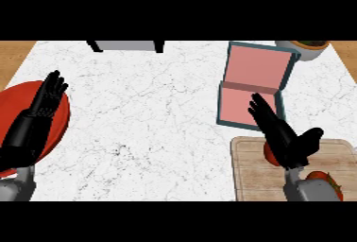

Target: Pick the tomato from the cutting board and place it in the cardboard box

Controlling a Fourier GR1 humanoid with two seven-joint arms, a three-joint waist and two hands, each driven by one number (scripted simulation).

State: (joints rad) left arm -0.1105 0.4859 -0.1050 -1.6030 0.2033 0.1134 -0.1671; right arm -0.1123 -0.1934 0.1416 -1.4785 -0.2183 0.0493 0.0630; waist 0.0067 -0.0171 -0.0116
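Over on the right side of the counter, your right hand (284,137) is hanging above the far-left corner of the cutting board (254,179), fingers straight and thumb spread, so it isn't gripping anything yet. There's a red round thing peeking out right under the palm, and I'd guess that's the tomato (270,154), still sitting on the board; most of it is hidden by the hand. Another red item (327,182) shows near your forearm at the board's near side, can't tell what it is. The cardboard box (251,87) sits just beyond the board, flaps open, pink inside, nothing in it that I can see. So basically nothing's done: you still have the grab, the lift and the drop ahead of you. Your left hand (45,101) is just resting open over the red plate (59,123) at the left edge.
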